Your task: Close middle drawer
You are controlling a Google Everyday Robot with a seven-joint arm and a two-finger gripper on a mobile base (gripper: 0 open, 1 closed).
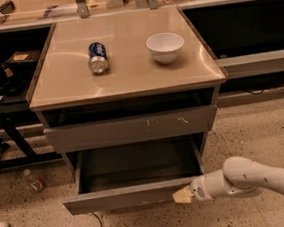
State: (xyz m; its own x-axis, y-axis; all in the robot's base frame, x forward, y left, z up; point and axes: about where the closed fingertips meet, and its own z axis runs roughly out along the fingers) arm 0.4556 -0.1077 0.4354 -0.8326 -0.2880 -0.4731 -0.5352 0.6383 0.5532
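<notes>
While open, middle drawer (pixel 125 198), gripper (pixel 182 196) at front.

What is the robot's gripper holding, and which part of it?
Nothing seems to be held. The gripper sits against the right end of the open middle drawer, at its front panel.

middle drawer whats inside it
The middle drawer shows only its bare grey floor and walls; the strip behind its front panel is hidden. The gripper sits at the front's right end.
</notes>
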